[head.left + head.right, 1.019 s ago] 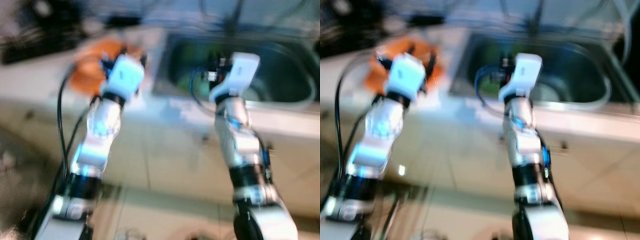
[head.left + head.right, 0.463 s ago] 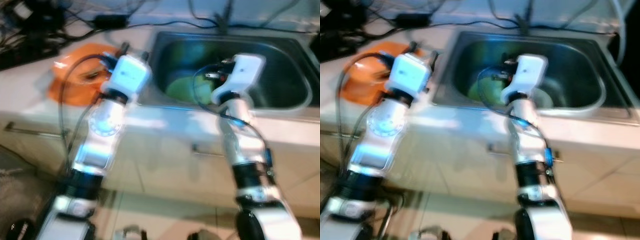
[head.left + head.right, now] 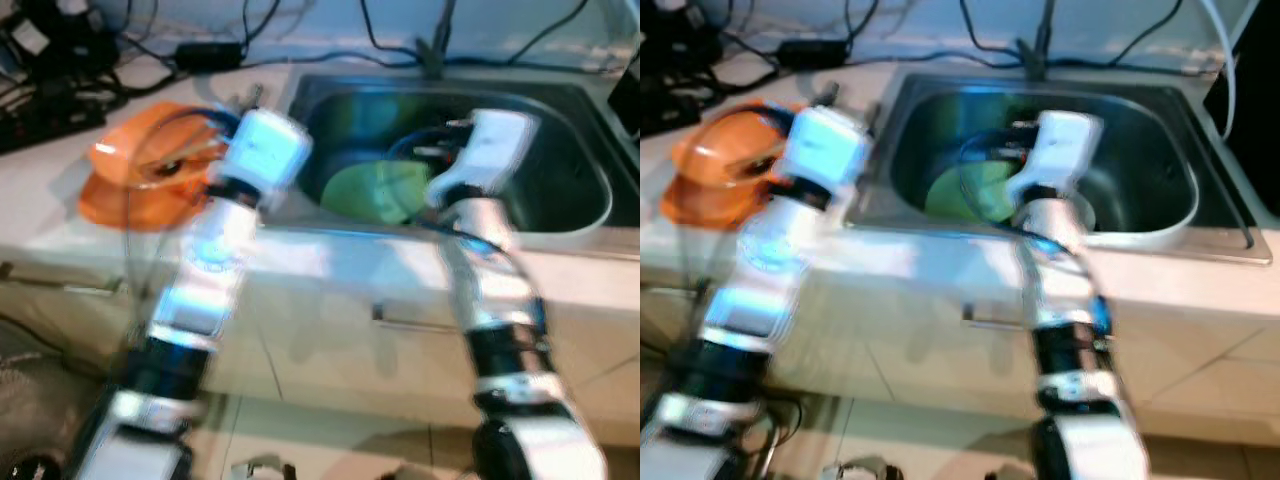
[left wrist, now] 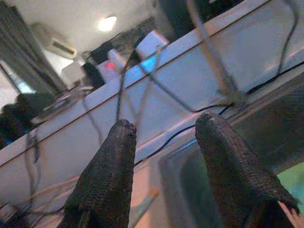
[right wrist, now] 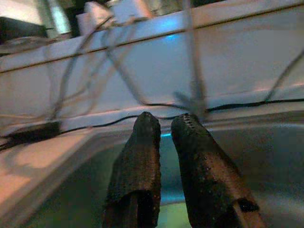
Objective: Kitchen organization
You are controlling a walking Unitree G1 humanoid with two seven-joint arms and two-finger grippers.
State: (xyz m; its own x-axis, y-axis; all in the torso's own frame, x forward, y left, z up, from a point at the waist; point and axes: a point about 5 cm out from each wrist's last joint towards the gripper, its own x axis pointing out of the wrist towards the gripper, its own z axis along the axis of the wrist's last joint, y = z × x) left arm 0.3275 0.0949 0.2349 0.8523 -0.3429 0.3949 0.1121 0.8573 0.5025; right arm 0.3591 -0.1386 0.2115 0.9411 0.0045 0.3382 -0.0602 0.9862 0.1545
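Two hands are raised at the steel sink point(image 3: 1160, 225): left hand point(image 4: 164, 130) spread, right hand point(image 5: 164, 124) nearly closed, empty. The green plate point(image 3: 375, 190) inside should be approached slowly, rim-first.

Both head eyes look forward and down from above, sharing the pale worktop point(image 3: 330, 255) and the sunken stainless steel sink point(image 3: 1160, 215). Each wrist camera sits close behind its own black fingers point(image 4: 111, 180) point(image 5: 137, 171), looking low across the sink rim toward the white back wall point(image 5: 237, 66) and its dangling cables.
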